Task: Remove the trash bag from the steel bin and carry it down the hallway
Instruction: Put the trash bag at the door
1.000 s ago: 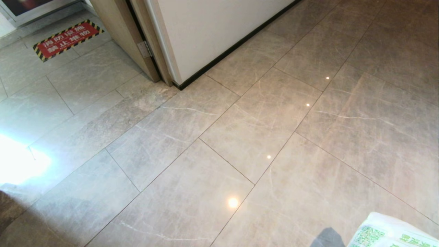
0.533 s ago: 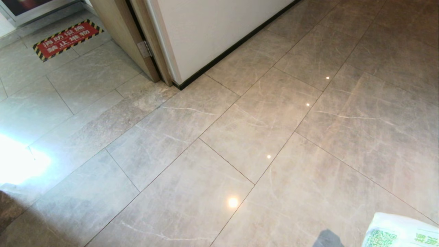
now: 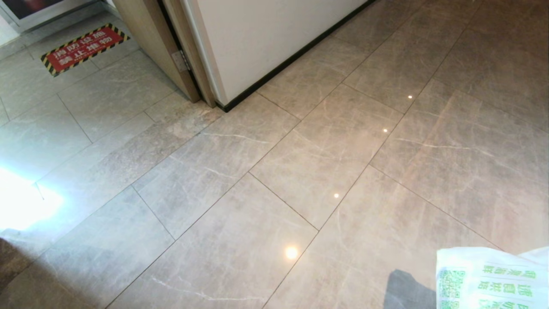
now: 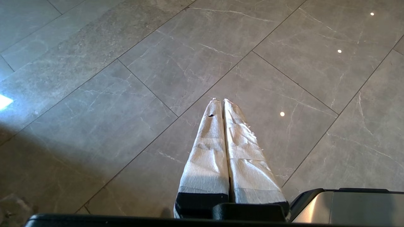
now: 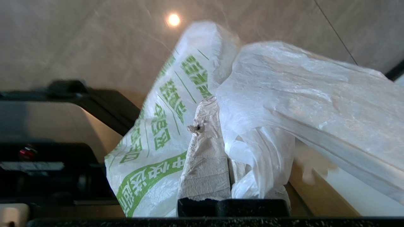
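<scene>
Right tool (image 5: pixel 221 157) is clamped on the bunched neck of the trash bag (image 5: pixel 284 94), holding it clear of the hallway floor (image 3: pixel 274 171) for carrying. Left tool (image 4: pixel 223 104), fingers together, holds nothing. No steel bin visible.

The left pincer (image 4: pixel 223 101) has two long tapering fingers (image 4: pixel 206 157) wrapped in wrinkled white tape above a black mount. The right pincer's finger (image 5: pixel 205 157) wears the same creased wrap over black.

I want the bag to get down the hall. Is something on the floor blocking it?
Nothing visible does. The right gripper holds the trash bag over bare floor tiles; only the wall stands to the side.
</scene>
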